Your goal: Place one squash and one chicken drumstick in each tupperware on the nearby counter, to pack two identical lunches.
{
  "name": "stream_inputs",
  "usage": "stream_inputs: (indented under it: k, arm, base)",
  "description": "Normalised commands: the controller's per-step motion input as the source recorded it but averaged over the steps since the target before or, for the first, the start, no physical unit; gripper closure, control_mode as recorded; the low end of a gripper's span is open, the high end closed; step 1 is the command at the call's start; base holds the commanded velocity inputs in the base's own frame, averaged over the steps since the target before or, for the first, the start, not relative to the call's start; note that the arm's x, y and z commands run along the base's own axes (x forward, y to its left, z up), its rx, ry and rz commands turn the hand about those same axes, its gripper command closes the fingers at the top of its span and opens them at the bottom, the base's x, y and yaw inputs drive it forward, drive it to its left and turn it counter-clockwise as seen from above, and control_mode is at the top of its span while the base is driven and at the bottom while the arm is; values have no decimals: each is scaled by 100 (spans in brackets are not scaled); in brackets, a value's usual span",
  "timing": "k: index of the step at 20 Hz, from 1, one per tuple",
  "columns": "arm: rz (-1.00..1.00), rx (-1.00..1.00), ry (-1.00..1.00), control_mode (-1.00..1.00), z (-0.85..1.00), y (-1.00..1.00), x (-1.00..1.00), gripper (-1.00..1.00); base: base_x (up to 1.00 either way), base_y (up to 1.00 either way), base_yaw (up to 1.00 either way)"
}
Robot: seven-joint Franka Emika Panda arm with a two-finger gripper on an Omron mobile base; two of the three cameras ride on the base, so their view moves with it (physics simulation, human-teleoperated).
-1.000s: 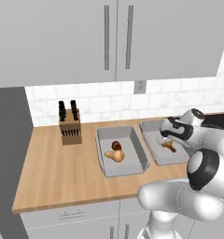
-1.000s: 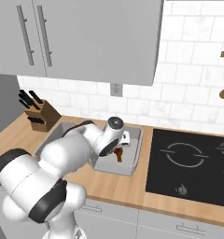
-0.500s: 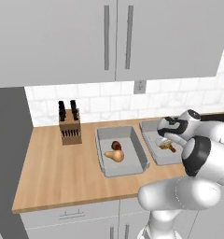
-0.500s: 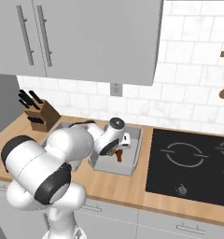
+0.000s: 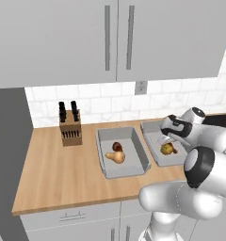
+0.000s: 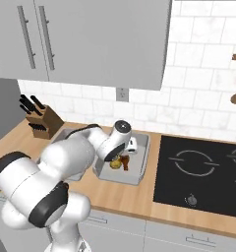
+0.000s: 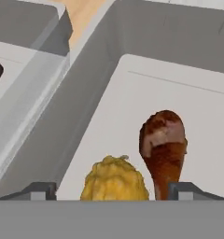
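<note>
Your gripper (image 7: 112, 190) hangs low over the right-hand tupperware (image 5: 158, 157), fingers spread wide with nothing gripped between them; both tips (image 7: 39, 190) stand clear on either side of the yellow squash (image 7: 115, 181). Beside that squash lies a chicken drumstick (image 7: 163, 148), touching it or very nearly so. The step in hand looks like letting go and pulling out, so lift straight up along the fingers' own line. Do not swing sideways while low: one tip sits just beside the drumstick's shank and could drag it, and the tray's sloped wall is close on the other side.

In the hand view the drumstick's long axis runs up and down the picture, fat end away from you, narrow bone end toward the fingers. The squash is lumpy and nearly round, so no axis can be read.

The left tupperware (image 5: 103, 150) holds the tan squash (image 5: 116, 156), lying on its side, with what appears to be the other drumstick (image 5: 117, 146) just behind it on the counter (image 5: 58, 174) side view.
</note>
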Motion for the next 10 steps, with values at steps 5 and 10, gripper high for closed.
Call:
stream_inputs:
  k: [5,10]
  arm:
    - [0,0,0,-100,53,23,-16,-100]
    - [0,-4,-12,-100,44,27,-59,-100]
  base:
    - [0,0,0]
    - [0,0,0]
